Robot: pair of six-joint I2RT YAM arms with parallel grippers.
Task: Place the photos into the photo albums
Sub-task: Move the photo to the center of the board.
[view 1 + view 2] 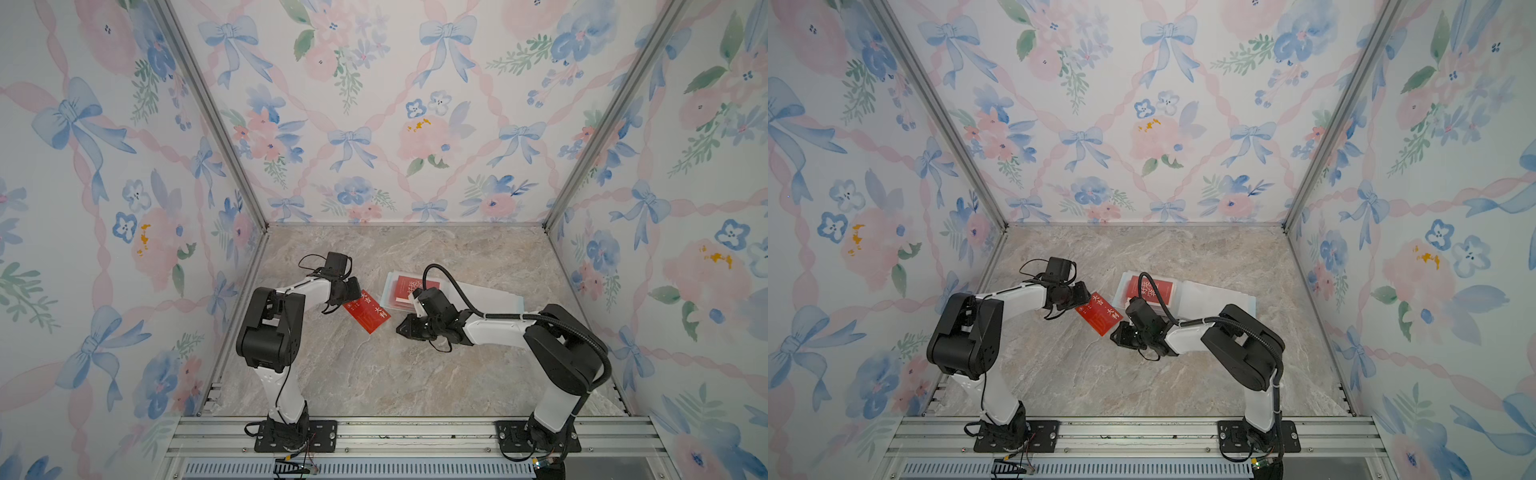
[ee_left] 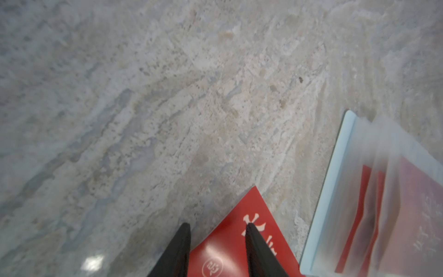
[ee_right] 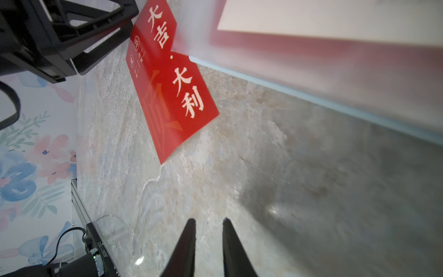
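Observation:
A loose red photo (image 1: 368,313) (image 1: 1100,318) with white characters lies slanted on the marble table, just left of the open pale-blue photo album (image 1: 490,295) (image 1: 1217,297). A clear sleeve on the album's left half holds a red photo (image 1: 405,286). My left gripper (image 1: 354,290) (image 2: 217,225) is open over the loose photo's far end, where red (image 2: 220,247) shows between the fingers. My right gripper (image 1: 401,326) (image 3: 208,220) hovers low by the photo's near end, jaws slightly apart over bare table. A clear album page (image 3: 311,84) overlaps one edge of the photo (image 3: 167,91).
Flowered walls (image 1: 124,208) enclose the table on three sides. An aluminium rail (image 1: 415,436) with both arm bases runs along the front edge. My right arm and its black cable (image 1: 457,291) cross over the album.

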